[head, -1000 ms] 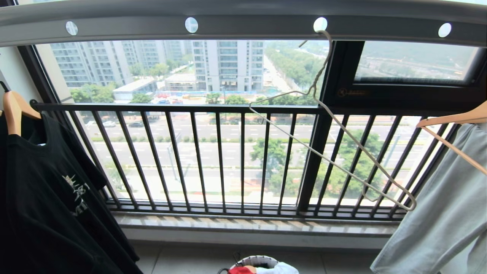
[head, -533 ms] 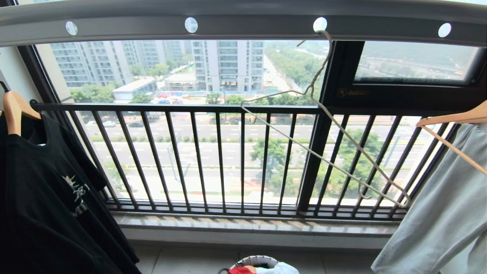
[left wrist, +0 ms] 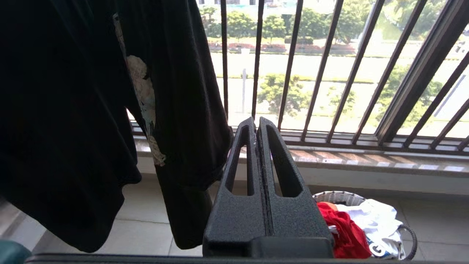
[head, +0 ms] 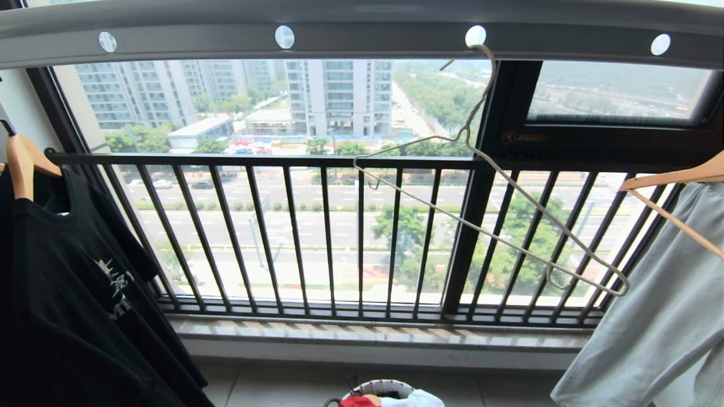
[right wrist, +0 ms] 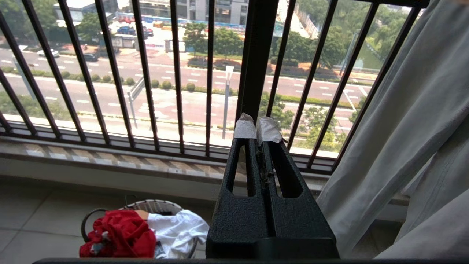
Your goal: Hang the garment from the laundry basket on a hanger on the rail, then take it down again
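Observation:
The grey-white rail (head: pixel 362 34) runs overhead. The thin wire hanger (head: pixel 466 133) hooks into one of its round holes and hangs bare and tilted, its far end low on the right. The red garment (head: pixel 356 402) (left wrist: pixel 342 231) (right wrist: pixel 117 234) lies crumpled in the white woven laundry basket (head: pixel 382 387) (left wrist: pixel 337 198) (right wrist: pixel 157 207) on the floor by the window. My left gripper (left wrist: pixel 255 123) is shut and empty, left of the basket. My right gripper (right wrist: pixel 258 126), with white-taped tips, is shut and empty, right of the basket. Neither arm shows in the head view.
A black T-shirt (head: pixel 73 282) on a wooden hanger hangs close on the left. A pale grey-blue garment (head: pixel 662 316) on a wooden hanger hangs on the right. The black barred window railing (head: pixel 328 237) and sill (head: pixel 367 333) lie ahead. A white cloth (right wrist: pixel 176 229) shares the basket.
The bare wire hanger is swinging on the rail: its low right end has shifted right and slightly up, its left end further left. The basket and the hanging clothes have stayed put.

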